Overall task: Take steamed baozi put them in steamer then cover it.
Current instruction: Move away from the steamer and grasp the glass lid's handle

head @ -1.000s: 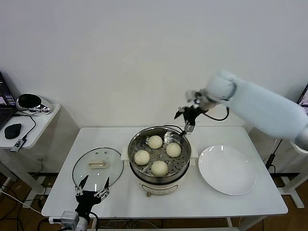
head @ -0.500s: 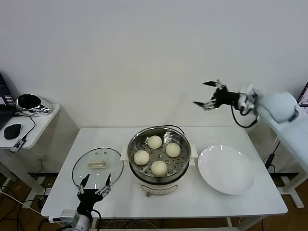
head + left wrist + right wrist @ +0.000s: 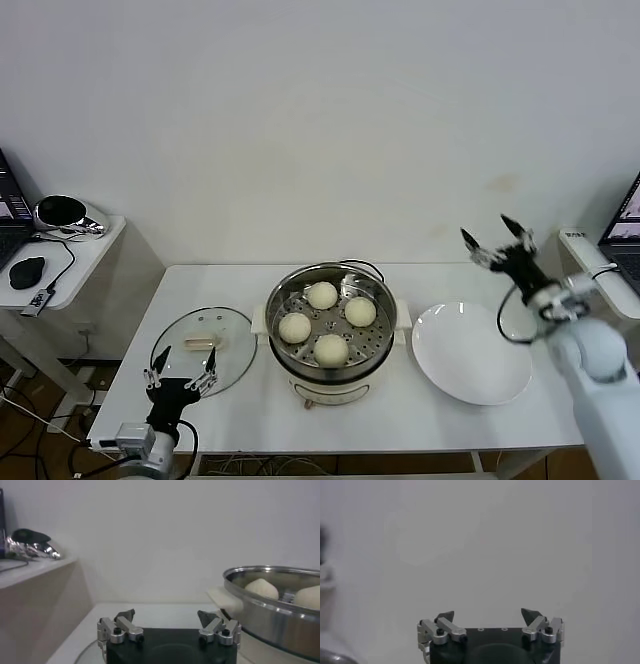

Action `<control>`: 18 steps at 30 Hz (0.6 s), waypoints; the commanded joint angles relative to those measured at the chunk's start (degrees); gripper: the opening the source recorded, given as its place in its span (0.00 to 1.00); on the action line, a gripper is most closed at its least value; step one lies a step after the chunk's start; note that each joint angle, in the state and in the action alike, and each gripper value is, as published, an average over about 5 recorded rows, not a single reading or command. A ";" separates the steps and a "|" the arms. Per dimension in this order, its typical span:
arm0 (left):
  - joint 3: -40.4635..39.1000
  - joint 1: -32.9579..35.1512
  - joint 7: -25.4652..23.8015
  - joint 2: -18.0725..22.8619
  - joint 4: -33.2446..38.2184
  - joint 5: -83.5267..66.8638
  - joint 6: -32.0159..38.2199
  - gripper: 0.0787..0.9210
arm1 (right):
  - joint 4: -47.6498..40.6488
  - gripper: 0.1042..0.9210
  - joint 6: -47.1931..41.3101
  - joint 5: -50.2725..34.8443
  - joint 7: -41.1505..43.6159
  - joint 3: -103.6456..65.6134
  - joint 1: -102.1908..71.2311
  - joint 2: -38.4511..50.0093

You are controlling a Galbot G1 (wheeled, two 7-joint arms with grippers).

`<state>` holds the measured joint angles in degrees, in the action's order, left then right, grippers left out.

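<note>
White table, four baozi in steamer, both pincers wide, empty, apart.

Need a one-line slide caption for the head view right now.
Four steamed baozi sit in the uncovered steamer; glass lid beside it, left gripper open over it, right gripper open, raised.

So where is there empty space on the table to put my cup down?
Bare patches: the white table's front strip, and the back left corner behind the round clear glass lid. The flat white plate is bare too. The middle is crowded by the stainless-steel steamer.
</note>
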<state>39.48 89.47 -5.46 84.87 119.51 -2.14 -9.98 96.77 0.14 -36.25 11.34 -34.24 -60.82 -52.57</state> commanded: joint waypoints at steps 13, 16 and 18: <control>-12.40 -9.72 22.88 -15.35 -24.80 79.75 6.97 0.88 | 5.29 0.88 4.59 -0.87 -5.46 -13.35 -22.17 -15.00; -13.21 -10.46 23.15 -16.71 -27.63 82.26 5.01 0.88 | 6.37 0.88 4.39 -0.57 -5.43 -13.17 -22.73 -15.16; -13.19 -10.72 21.64 -17.27 -28.44 82.32 4.37 0.88 | 6.89 0.88 4.40 -0.35 -5.39 -13.17 -23.16 -15.44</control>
<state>31.73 81.97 7.86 74.68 103.70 52.51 -4.50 101.00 3.87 -37.27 6.89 -45.33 -79.38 -64.94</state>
